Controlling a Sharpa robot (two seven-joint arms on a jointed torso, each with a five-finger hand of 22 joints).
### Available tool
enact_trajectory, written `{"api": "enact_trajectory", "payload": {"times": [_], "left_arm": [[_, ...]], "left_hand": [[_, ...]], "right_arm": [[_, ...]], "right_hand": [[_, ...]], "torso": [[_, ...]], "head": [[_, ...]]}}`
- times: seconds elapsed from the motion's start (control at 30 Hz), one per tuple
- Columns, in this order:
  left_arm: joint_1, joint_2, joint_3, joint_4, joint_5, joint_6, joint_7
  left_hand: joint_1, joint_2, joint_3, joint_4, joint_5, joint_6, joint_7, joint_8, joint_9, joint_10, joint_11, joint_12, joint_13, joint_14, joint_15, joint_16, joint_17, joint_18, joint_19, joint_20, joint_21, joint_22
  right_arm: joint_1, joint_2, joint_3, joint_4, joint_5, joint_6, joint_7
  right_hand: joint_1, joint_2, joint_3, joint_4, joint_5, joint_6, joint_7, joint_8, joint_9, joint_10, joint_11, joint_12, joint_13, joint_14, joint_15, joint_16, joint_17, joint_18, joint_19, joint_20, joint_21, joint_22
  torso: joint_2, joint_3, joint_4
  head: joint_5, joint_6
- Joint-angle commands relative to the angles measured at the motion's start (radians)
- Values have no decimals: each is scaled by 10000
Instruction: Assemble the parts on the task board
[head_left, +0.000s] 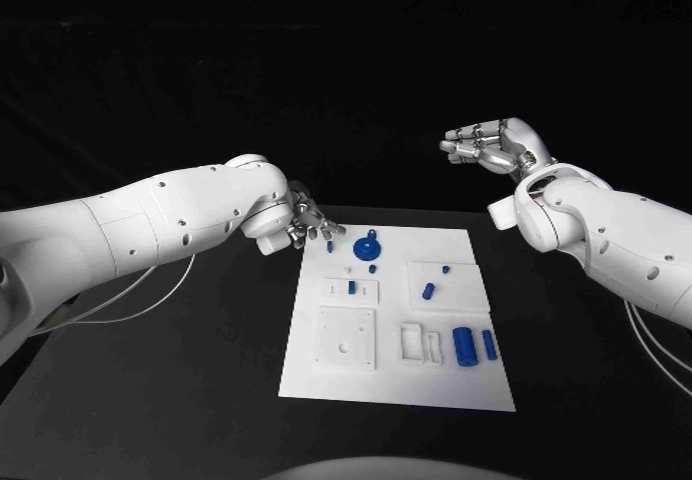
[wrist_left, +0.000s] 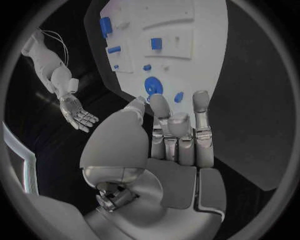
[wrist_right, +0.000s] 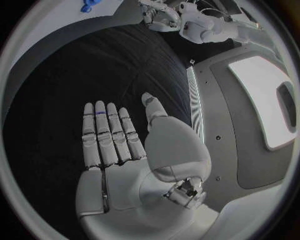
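Left hand (head_left: 296, 222) hangs over the far left corner of the white board (head_left: 397, 385), fingers fairly straight and close together with nothing between them, so I'd call it empty and loosely open. Just beyond its fingertips (wrist_left: 201, 97) lie a small blue peg (head_left: 330, 245) and a round blue disc (head_left: 368, 246), the disc near but not touching the hand. Further toward the robot from that hand sit more small blue pieces in white fixtures, and nearest the robot a blue cylinder (head_left: 464, 345) with a slim blue bar (head_left: 490, 345) beside it. Off to the right, well clear of the board and raised, the right hand (head_left: 490, 143) is part open with its fingers together and loosely bent, palm bare, holding nothing. To my eye this is the reach for a first part, likely the peg or disc; the next move calls for the left hand to lower and close its fingers neatly around one small piece without nudging its neighbour.
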Motion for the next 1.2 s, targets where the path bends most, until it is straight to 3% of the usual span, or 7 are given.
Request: {"api": "enact_trajectory", "payload": {"times": [0.03, 0.13, 0.37, 0.5, 0.7, 1.03, 1.2], "left_arm": [[77, 120, 17, -440, 121, 235, 337], [124, 271, 20, -943, 59, 340, 438], [157, 719, 19, -1948, -88, 486, 627], [154, 995, 17, -2355, -114, 820, 638], [142, 1344, 14, -2914, -385, 1605, 543], [103, 1599, 13, -3475, -763, 2352, 607], [80, 1638, 11, -3592, -804, 2473, 691]], "left_hand": [[42, 266, -87, -357, 240, -516, 106, -29, -516, 362, 76, -211, -24, -128, 35, -139, -209, -151, -41, -79, -126, 130], [138, 480, -167, -817, 796, -846, 229, -23, -1838, 332, 163, -294, 1, -271, 83, -170, -321, -173, -85, -27, -289, 134], [-79, 570, -271, -889, 575, -1265, 466, 0, -3505, 341, 313, -324, 41, -339, 179, -113, -418, -27, -16, 120, -472, 178], [-288, 351, -156, -477, -568, -1227, 507, 24, -3675, 343, 334, -308, 50, -335, 194, -79, -407, -12, -2, 135, -479, 182], [-402, 71, 6, 156, -1356, -1435, 610, 17, -3914, 285, 406, -331, 54, -449, 233, -98, -540, -10, -44, 147, -510, 183], [-636, -102, 8, 390, -1490, -1544, 619, 114, -4036, 270, 405, -371, 71, -498, 217, -74, -594, -138, -43, 27, -531, 185], [-633, -155, -24, 380, -1485, -1393, 515, 318, -3411, 245, 335, -363, 131, -528, 178, -1, -579, -171, -55, -6, -524, 191]], "right_arm": [[-4, -20, 7, 55, 60, 85, 23], [-3, -54, 7, 107, 60, 75, -4], [1, -134, 7, 216, 57, 23, -44], [4, -160, 8, 274, 57, 11, -49], [15, -170, 12, 366, 50, 45, -66], [65, -172, 25, 430, 123, 240, -133], [78, -172, 28, 435, 217, 295, -137]], "right_hand": [[13, 69, -24, -20, 49, -82, -11, -45, -8, -62, 7, -47, 0, -51, -11, -31, -15, 143, -42, 18, 25, -14], [20, 80, -13, -25, 62, -69, -13, -44, -7, -60, 7, -48, -1, -46, -13, -29, -14, 145, -37, 17, 27, -13], [10, 80, 10, -21, 71, -60, -15, -44, -7, -56, 4, -50, -1, -44, -14, -30, -14, 145, -35, 14, 26, -14], [7, 81, 30, -20, 79, -57, -15, -44, -7, -53, 3, -48, -1, -44, -14, -30, -14, 145, -34, 13, 26, -14], [7, 81, 30, -20, 79, -57, -15, -44, -7, -53, 3, -48, -1, -44, -14, -30, -14, 145, -34, 13, 26, -14], [-133, 49, 30, 101, 89, -154, -1, -47, -10, -109, 11, -49, -1, -87, -6, -31, -15, 130, -90, 26, 13, -15], [-121, 47, 15, 141, 103, -174, 4, -47, -10, -112, 20, -49, -1, -90, -5, -29, -14, 131, -95, 28, 17, -14]], "torso": [[36, -6, -17], [76, -9, -33], [253, -44, -98], [351, -83, -140], [456, -114, -190], [569, -136, -221], [605, -151, -236]], "head": [[12, 134], [10, 211], [-12, 292], [-12, 383], [63, 463], [75, 552], [54, 528]]}}
